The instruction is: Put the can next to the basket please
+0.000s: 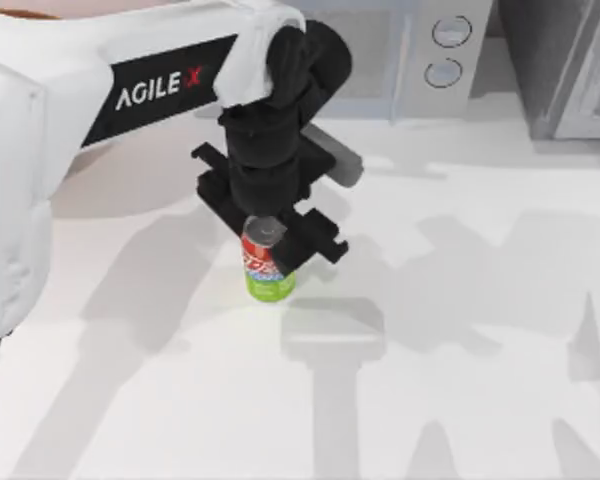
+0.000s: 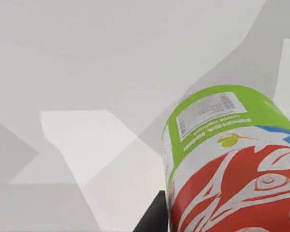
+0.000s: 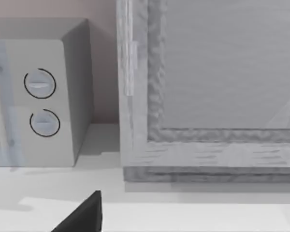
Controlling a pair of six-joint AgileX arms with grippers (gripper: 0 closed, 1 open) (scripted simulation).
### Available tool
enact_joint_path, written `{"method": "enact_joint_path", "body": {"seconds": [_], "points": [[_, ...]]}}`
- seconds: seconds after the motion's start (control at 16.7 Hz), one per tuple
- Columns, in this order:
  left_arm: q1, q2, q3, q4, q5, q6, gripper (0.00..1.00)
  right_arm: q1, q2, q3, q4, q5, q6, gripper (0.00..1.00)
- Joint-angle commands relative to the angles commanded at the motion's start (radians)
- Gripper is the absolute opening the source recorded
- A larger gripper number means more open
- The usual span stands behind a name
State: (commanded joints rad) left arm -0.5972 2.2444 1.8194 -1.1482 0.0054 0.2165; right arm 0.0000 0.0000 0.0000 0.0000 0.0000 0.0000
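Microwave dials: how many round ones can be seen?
2. Both are on the microwave at the table's far edge, one dial directly above the other dial. Its left part is hidden behind the left arm.

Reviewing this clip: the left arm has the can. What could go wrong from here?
1. The left gripper holds the can near its top, the green bottom hanging free. A fast swing might tilt it or let it slip.
2. In the left wrist view the can blocks much of the picture, so judging the landing spot on the table may be harder.
3. The microwave stands at the table's back; a wide swing there might clip it.
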Motion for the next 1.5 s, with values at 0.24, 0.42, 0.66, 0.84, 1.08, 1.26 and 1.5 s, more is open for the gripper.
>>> {"method": "enact_joint_path", "body": {"seconds": [0.24,0.42,0.66,0.84,1.08,1.26,1.5], "points": [[0.110,-0.108,-0.086,-0.061,-0.005,0.010,0.00,0.000,0.000,0.000,0.000,0.000,0.000,1.00],[0.298,-0.262,-0.181,-0.109,-0.011,0.024,0.00,0.000,0.000,0.000,0.000,0.000,0.000,1.00],[0.580,-0.390,-0.299,-0.107,-0.021,0.044,0.00,0.000,0.000,0.000,0.000,0.000,0.000,1.00],[0.741,-0.380,-0.346,-0.062,-0.022,0.056,0.00,0.000,0.000,0.000,0.000,0.000,0.000,1.00],[0.846,-0.294,-0.343,0.030,-0.012,0.070,0.00,0.000,0.000,0.000,0.000,0.000,0.000,1.00],[0.865,-0.256,-0.320,0.069,-0.003,0.078,0.00,0.000,0.000,0.000,0.000,0.000,0.000,1.00],[0.860,-0.258,-0.323,0.067,-0.005,0.079,0.00,0.000,0.000,0.000,0.000,0.000,0.000,1.00]]}}
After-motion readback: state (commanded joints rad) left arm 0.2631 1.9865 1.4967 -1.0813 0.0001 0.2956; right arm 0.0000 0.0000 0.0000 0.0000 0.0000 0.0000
